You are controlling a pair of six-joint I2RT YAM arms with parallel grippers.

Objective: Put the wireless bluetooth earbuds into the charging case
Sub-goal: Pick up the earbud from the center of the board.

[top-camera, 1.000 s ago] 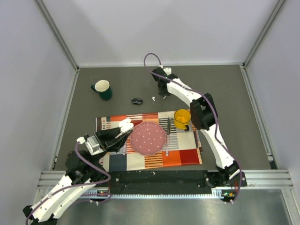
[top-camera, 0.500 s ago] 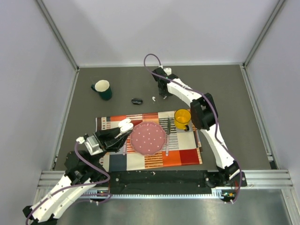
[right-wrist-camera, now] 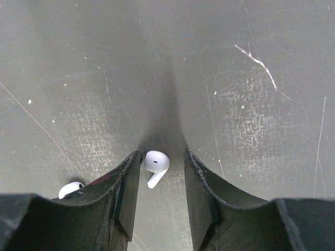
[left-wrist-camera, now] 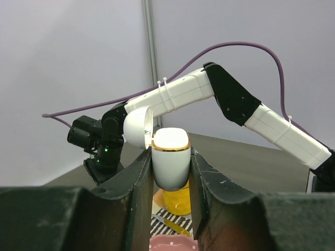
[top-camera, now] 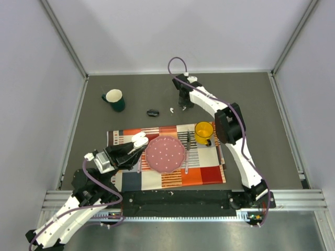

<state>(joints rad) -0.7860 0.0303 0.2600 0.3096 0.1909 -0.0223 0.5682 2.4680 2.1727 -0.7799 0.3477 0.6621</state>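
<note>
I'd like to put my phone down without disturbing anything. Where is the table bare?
Bare table: the right side, between the right arm and the rail; also the left strip below the green mug. Crowded: the placemat with plate, yellow mug and cutlery, and the earbuds by the right gripper.

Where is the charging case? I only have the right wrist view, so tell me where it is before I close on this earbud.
Observer: The charging case is not lying on the table; it is clamped between the fingers of the left gripper.
Operator: Report the lid.
Observer: The lid is swung open to one side, so the top of the case is exposed.
Operator: Give me its place in the top view.
Observer: There it is over the patterned placemat, just left of the pink plate.
</note>
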